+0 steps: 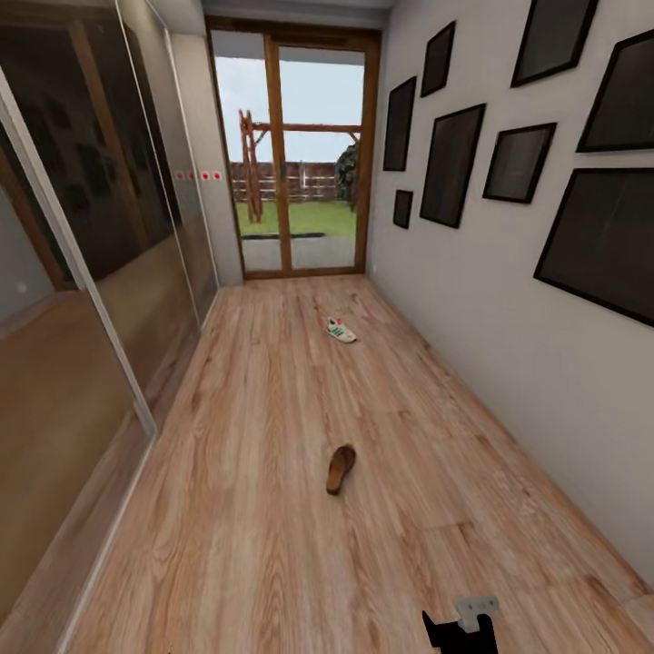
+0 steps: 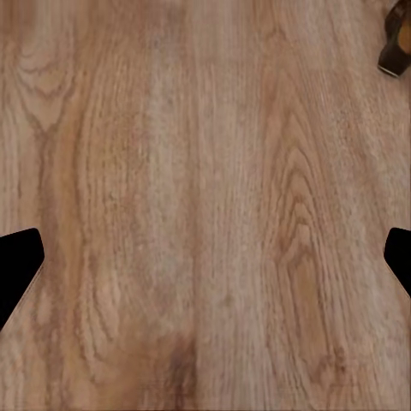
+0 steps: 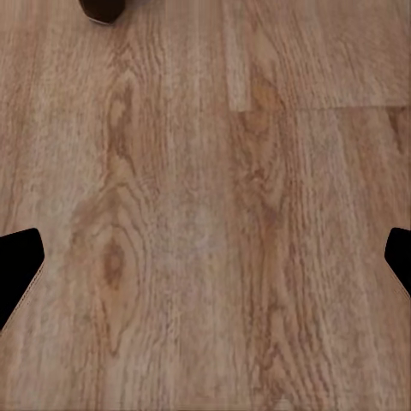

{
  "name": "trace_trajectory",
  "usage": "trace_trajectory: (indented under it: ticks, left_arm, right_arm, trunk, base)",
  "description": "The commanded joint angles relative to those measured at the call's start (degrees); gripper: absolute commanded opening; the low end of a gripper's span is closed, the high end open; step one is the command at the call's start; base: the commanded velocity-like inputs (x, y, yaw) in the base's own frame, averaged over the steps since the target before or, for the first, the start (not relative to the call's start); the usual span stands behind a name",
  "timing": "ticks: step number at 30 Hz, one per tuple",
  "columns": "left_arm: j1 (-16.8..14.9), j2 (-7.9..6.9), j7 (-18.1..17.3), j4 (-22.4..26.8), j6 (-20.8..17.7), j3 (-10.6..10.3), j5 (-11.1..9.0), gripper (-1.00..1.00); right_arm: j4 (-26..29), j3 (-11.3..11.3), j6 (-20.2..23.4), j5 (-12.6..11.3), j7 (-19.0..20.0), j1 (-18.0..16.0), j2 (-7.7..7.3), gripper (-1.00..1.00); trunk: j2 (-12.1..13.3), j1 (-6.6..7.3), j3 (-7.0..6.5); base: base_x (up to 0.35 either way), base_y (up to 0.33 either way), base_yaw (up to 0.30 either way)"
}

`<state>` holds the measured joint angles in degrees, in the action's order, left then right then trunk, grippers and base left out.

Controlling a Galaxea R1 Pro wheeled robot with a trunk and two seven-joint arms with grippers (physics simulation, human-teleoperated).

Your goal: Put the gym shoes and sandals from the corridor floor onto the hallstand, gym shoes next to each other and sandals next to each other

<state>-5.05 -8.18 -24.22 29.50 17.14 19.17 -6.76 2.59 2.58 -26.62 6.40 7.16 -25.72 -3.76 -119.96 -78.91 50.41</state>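
Observation:
One gym shoe, cream-white with green stripes, lies on the corridor floor far ahead near the glass door. One dark brown sandal lies in mid-corridor, closer to me. A dark brown edge, apparently a sandal, appears at the left wrist view's border, and a dark shape at the right wrist view's border. My left gripper and right gripper hang open over bare planks, nothing between their fingers. The hallstand is out of view.
Mirrored wardrobe doors run along the left. A white wall with dark picture frames runs along the right. A wood-framed glass door closes the far end. A black and grey arm part shows at the bottom.

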Motion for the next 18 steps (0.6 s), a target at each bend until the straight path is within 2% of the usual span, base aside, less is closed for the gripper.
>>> trace_trajectory:
  ticks: [1,7,18]
  left_arm:
    - [-0.05,0.01,-0.56,-0.08,-0.09,0.17,-0.54,1.00]
    - [-0.05,0.01,-0.56,-0.09,-0.08,0.17,-0.54,1.00]
    - [-0.05,0.01,-0.56,-0.06,-0.07,0.23,-0.54,1.00]
  right_arm:
    - [-0.04,0.32,-0.18,0.54,0.06,-0.03,-0.01,1.00]
    - [-0.04,0.32,-0.18,0.54,0.05,-0.03,-0.01,1.00]
    - [-0.04,0.32,-0.18,0.54,0.05,-0.03,-0.01,1.00]
  trunk:
    - [-0.02,-0.03,0.05]
    - [-0.02,-0.03,-0.08]
    - [-0.02,-0.03,-0.61]
  base:
    - [0.339,0.071,-0.006]
    - [0.339,0.071,-0.077]
    - [0.334,0.096,-0.181]
